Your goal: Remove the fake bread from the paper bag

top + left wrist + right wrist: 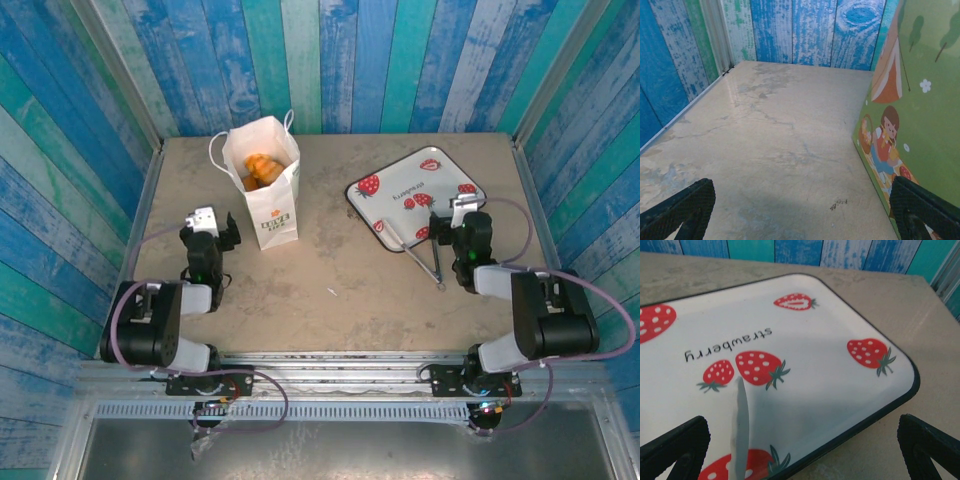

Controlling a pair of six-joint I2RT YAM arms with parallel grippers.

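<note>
Tall white paper bag with loop handles and a small orange-and-green logo (268, 195) stands upright at the back left of the beige table (340, 275), mouth open. Glossy golden-orange toy bread pieces (259, 168) sit inside it, below the rim; how many cannot be told. None lies out on the table or on the white strawberry-printed tray with a dark rim (440, 175), which sits back right, well apart from the bag. Thin metal tongs (427, 255) rest with one end on the tray's near edge and the other on the table. Left gripper (210, 224) sits low, just beside the bag's left front; its wrist view shows the fingers (682, 207) spread wide with bare table between them, and a green cartoon-printed panel (920, 100), likely the bag's side, close on the right. Right gripper (458, 214) is at the tray's near right edge; fingers (675, 445) are wide apart over the tray (840, 390), with a tong arm (741, 425) lying between them, not pinched. Judgement: the task is at its start; no bread is removed, and all reaching, grasping and lifting is left.
</note>
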